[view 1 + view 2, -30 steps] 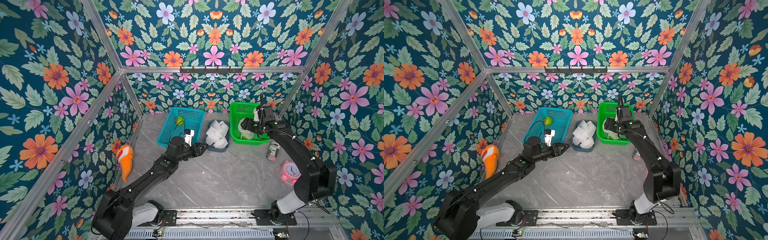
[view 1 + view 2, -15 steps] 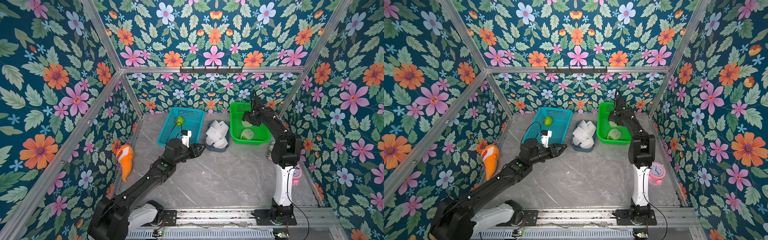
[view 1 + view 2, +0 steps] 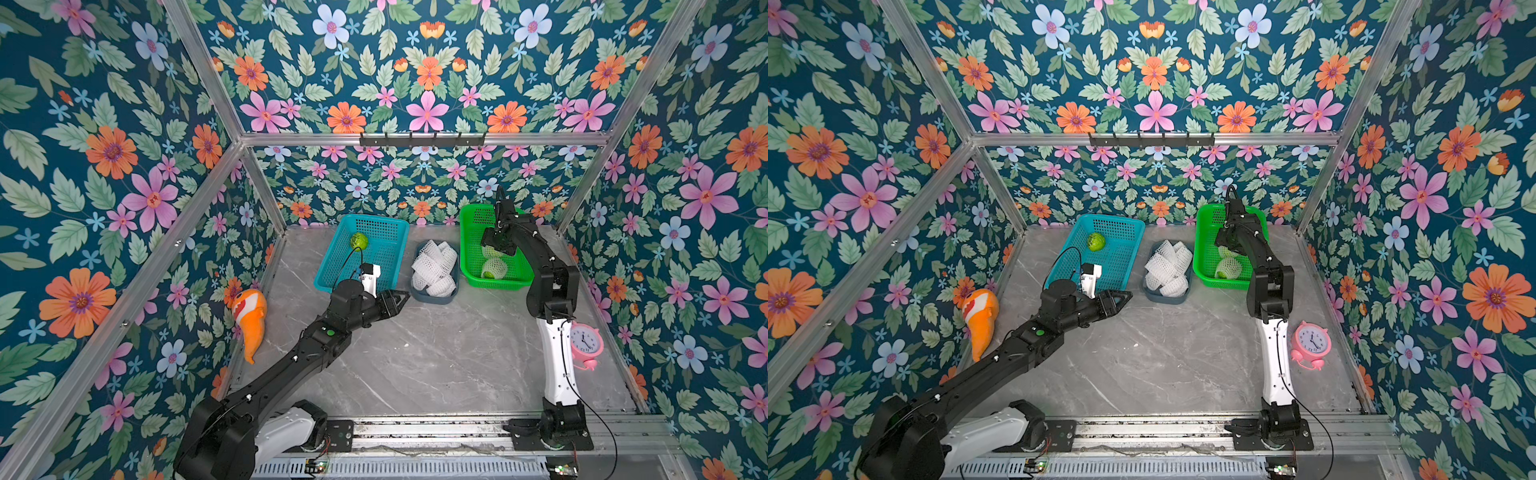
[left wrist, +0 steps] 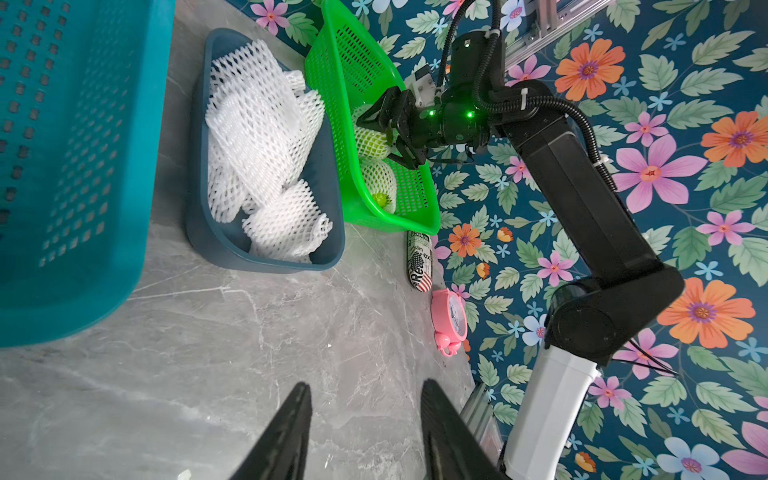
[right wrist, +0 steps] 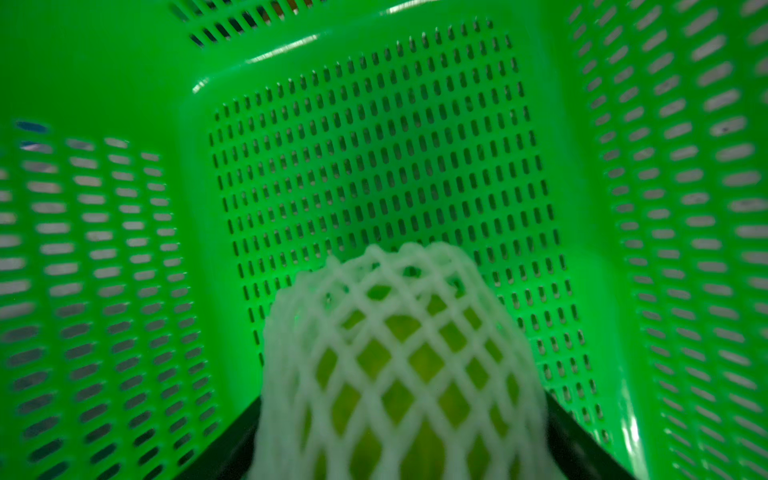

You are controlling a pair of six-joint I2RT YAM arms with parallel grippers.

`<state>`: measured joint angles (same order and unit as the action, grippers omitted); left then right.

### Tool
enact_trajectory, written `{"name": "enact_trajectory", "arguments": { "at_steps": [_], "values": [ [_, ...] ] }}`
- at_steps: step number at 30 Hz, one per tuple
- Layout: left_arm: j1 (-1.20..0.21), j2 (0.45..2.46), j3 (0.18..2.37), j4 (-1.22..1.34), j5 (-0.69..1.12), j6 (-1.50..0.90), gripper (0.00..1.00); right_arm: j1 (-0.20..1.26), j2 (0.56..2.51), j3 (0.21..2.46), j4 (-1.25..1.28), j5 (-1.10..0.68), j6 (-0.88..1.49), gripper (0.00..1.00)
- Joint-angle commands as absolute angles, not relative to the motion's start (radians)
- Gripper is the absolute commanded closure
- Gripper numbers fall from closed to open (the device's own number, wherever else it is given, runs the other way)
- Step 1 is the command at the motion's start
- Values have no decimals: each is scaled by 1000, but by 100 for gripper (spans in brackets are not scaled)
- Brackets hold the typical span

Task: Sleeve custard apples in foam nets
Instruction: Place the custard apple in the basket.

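- The right gripper (image 3: 496,246) is reaching down into the green basket (image 3: 471,232), right of centre in both top views and against the back wall.
- Its fingers are spread wide around a netted custard apple (image 5: 399,353). In the right wrist view the white mesh presses against both black fingers, so I'd say it has hold of the fruit.
- The left wrist view shows that same fruit (image 4: 370,141) between the fingers, low inside the basket. I can't tell whether it is touching the basket floor.
- A second netted custard apple (image 3: 493,268) lies in the same basket, just below the held one in the frame, with a bit of green showing at the open end of its sleeve.
- One bare custard apple (image 3: 359,240) sits alone in the teal basket (image 3: 384,253), left of centre in the top views, near the basket's far left corner.
- Between the two baskets stands a grey-blue tray (image 3: 434,300) piled with spare foam nets (image 3: 434,268).
- The left gripper (image 3: 401,297) hangs over the marble table (image 3: 436,353), just below the teal basket's near right corner and pointing toward the tray.
- Its fingers (image 4: 291,428) are partly apart with nothing between them.
- Off to the sides, an orange fish toy (image 3: 251,316) leans at the left wall and a pink alarm clock (image 3: 586,340) stands at the right, behind the right arm.
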<state>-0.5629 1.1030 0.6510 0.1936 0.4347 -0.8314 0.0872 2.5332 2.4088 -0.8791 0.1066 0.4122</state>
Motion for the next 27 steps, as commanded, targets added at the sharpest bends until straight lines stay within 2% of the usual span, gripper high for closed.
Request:
{"name": "enact_trajectory", "arguments": {
  "at_steps": [1, 5, 9, 13, 23, 27],
  "values": [
    [-561, 1107, 649, 198, 420, -827, 54, 89, 2555, 2438, -922, 112, 399, 20],
    [-561, 1116, 653, 197, 419, -828, 54, 87, 2556, 2427, -914, 112, 396, 17],
    [-561, 1127, 655, 200, 417, -828, 54, 87, 2549, 2414, -907, 101, 392, 7],
    [-561, 1138, 654, 210, 420, -828, 54, 88, 2539, 2413, -907, 98, 380, 1],
    [-561, 1147, 656, 223, 419, -828, 54, 74, 2382, 2287, -839, 114, 371, 1],
    [-560, 1149, 663, 207, 399, -816, 51, 74, 2327, 2283, -864, 135, 364, 1]
  ]
}}
